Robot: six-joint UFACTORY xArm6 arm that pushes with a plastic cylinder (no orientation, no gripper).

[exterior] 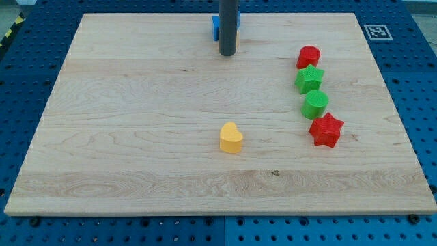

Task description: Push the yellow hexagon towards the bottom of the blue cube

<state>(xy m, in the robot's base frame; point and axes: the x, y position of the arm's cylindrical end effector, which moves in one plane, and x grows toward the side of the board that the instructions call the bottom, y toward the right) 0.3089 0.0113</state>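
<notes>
- Board (pixel 136 137): light wooden top, laid on a blue perforated base (pixel 20 82); grain runs from the view's left to the view's right.
- Rod (pixel 227 24): dark, straight, entered from the view's top near centre. No fingers fitted, so no spread or pinch is to be reported.
- My tip (pixel 227 53): seen at the rod's lower end, on the board near its top edge. Placed directly in front of the blue cube, on its lower side in the view; actual contact cannot be told.
- Blue cube (pixel 216 27): at the view's top centre, mostly hidden behind the rod; only slivers shown at the rod's left and right. Shape taken from the task, not confirmed visually.
- Yellow block (pixel 231 138): not the task item, approx. board centre, slightly to the view's bottom. Outline looks rounded/heart-like rather than clearly hexagonal. Well apart from my tip and from the blue cube; located below both in the view, nearly in line with them.
- Right-side column, top to bottom, closely spaced:
 - red cylinder (pixel 308 57)
 - green star (pixel 309 80), just beside the red cylinder
 - green cylinder (pixel 315 104)
 - red star (pixel 326 130)
- Fiducial tag (pixel 377 31): black-and-white marker, beside the board's top right corner.
</notes>
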